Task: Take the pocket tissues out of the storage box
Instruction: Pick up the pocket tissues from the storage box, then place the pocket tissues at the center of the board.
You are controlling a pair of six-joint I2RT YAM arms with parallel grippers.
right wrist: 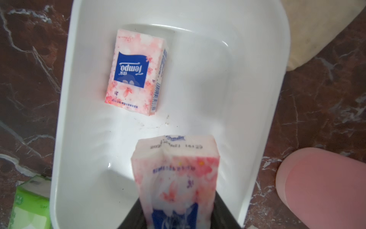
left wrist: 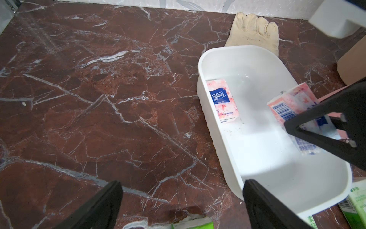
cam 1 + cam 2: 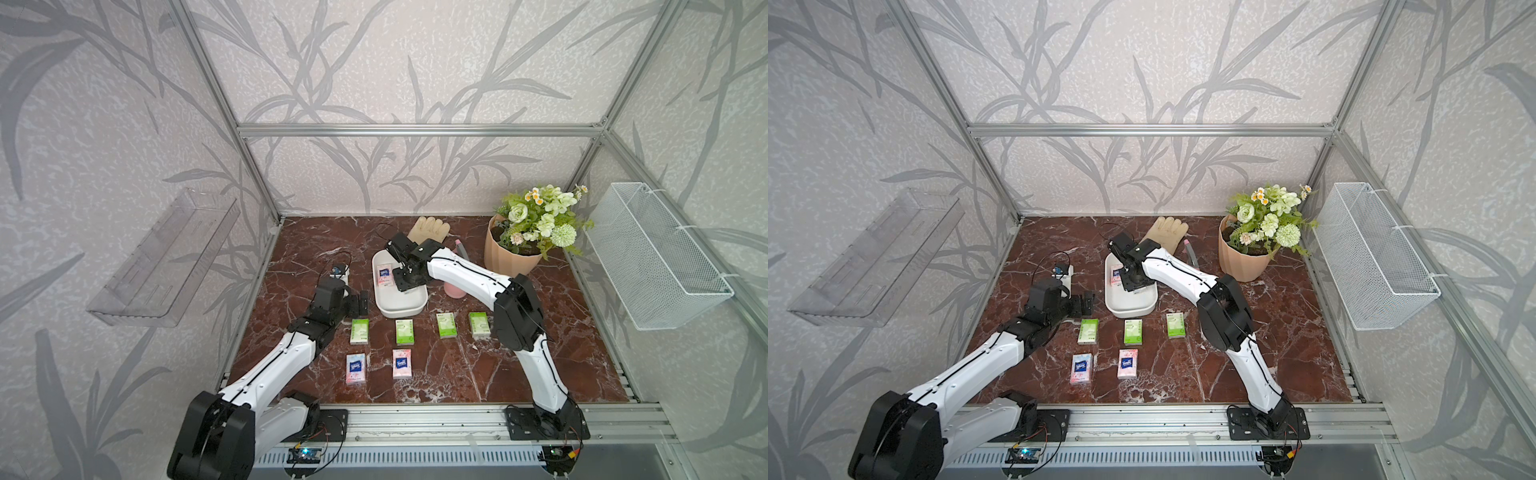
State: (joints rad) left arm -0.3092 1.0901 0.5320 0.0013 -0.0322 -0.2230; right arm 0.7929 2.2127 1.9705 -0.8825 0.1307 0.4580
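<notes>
Inside storage box, 1 pink pack

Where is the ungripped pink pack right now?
In both top views the loose pink pack lies flat inside the storage box, near its left wall in the far half, left of the right gripper, shut on a second pink pack.

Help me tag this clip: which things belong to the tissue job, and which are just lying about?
Job: storage box, gripped pack, pack inside, six packs outside.
Idle: glove, flower pot, pink container, wire basket, clear shelf.
</notes>
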